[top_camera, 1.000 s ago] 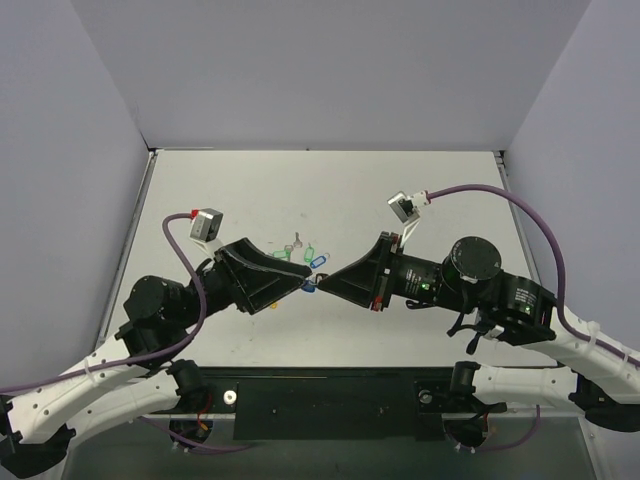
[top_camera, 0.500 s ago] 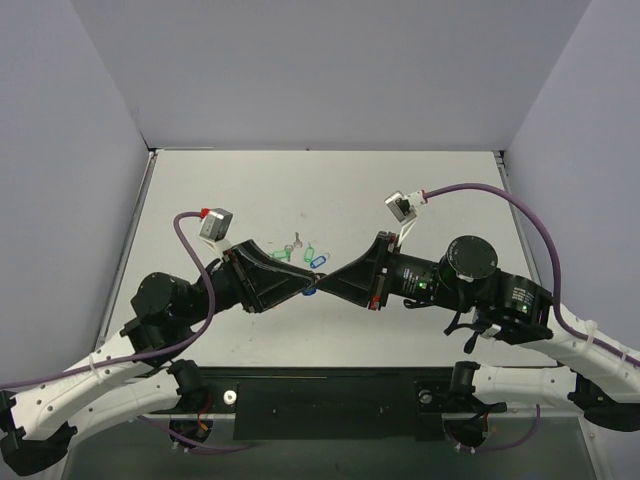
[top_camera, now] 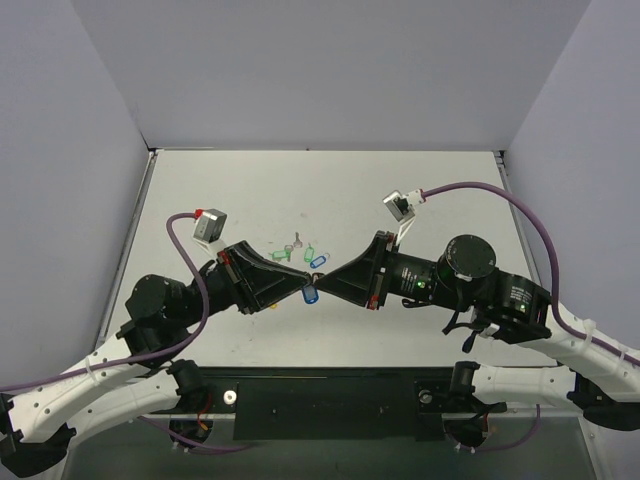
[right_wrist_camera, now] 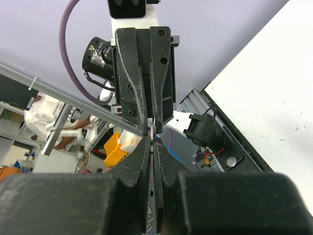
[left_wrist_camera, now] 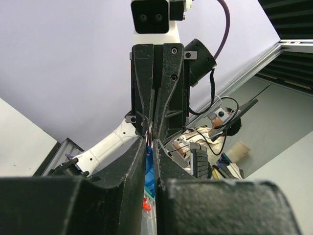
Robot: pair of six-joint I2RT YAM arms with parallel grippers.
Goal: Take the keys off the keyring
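Keyring [top_camera: 311,294] pinched in left hand [top_camera: 303,286], right hand [top_camera: 323,279] fully closed opposite.

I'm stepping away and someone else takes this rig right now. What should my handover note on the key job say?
Left gripper: fingers nearly together, the keyring in the gap; whether the grip is firm is unclear.
Right gripper: shut, tip to tip with the left, pinching something thin; key or ring, cannot tell.
Keyring: held between both tips, tag hanging below. Green tags lie on the table behind.
Done: keyring picked up.
Left: keys too small to make out, none seen freed; work them off the ring.
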